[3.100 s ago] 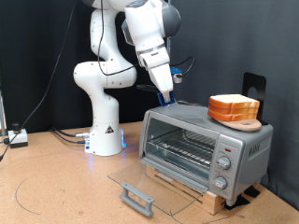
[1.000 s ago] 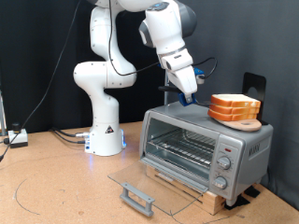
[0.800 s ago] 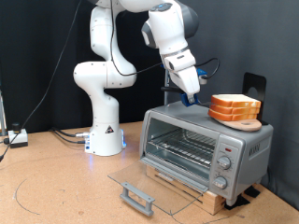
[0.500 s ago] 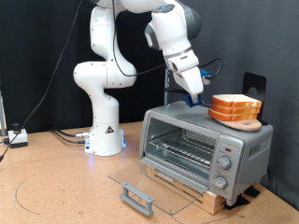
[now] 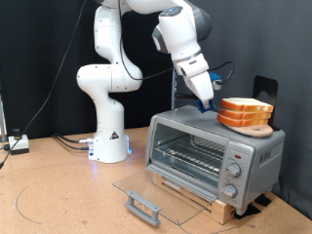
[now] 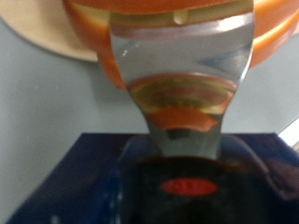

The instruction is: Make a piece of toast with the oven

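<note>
- While reading across the brown tabletop (image 5: 58, 190) from its left edge: white jointed Franka arm (image 5: 112, 78) based near the back, bent over toward the right side.
- Next, toward the right edge: silver-grey boxy toaster oven (image 5: 214, 153), glass door (image 5: 146, 190) dropped flat with its grey bar handle (image 5: 142, 206) toward the front edge, wire rack (image 5: 190, 156) bare inside, round knobs (image 5: 234, 171) in a column at the right end.
- On the oven roof, toward the table's back right corner: stack of pale, tan-crusted bread slices (image 5: 244, 113) on a light wooden board (image 5: 255, 129); top slice taken as the piece of toast (image 5: 244, 102).
- Two-finger gripper (image 5: 206, 105) just beside the stack's left side, low over the roof, apparently not touching bread.
- Wrist view: crusts (image 6: 271, 28) crowded close ahead, a shiny metal spatula blade reaching toward them; fingers closed on the spatula.
- Judged step: reaching for the top slice. Best done level with that slice only, sliding the held spatula under it, keeping clear of the slices below and the board.
</note>
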You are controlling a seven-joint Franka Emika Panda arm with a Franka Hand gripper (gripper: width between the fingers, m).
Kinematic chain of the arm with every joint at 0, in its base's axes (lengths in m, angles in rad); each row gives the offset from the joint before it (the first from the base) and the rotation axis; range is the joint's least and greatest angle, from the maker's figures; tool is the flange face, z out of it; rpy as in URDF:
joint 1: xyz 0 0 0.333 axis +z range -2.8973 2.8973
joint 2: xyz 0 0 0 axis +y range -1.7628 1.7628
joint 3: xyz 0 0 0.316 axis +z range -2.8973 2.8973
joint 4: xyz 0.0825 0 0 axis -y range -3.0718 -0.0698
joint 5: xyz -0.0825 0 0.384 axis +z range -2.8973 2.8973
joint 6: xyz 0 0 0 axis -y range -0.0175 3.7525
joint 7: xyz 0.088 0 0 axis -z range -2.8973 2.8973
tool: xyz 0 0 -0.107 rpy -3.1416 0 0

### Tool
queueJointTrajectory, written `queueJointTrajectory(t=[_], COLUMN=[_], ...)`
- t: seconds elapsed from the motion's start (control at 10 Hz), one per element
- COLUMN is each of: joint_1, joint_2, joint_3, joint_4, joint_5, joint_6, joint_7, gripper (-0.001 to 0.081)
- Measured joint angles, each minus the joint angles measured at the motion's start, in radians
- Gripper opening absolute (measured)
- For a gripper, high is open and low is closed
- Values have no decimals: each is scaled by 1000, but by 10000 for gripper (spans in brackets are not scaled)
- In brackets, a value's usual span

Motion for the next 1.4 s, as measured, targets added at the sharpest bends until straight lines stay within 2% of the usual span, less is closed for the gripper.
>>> queueJointTrajectory(t=[0.3,0.7,1.0,1.4], joint_1=[0,-5,-5,-3], joint_2=[-2,-3,-2,-5], joint_3=[-45,-59,-28,42], joint_4=[2,2,-4,3], joint_5=[58,26,-52,-68], joint_6=[-16,-32,-25,9], joint_7=[-59,-72,-71,-69], gripper=[395,395,395,395])
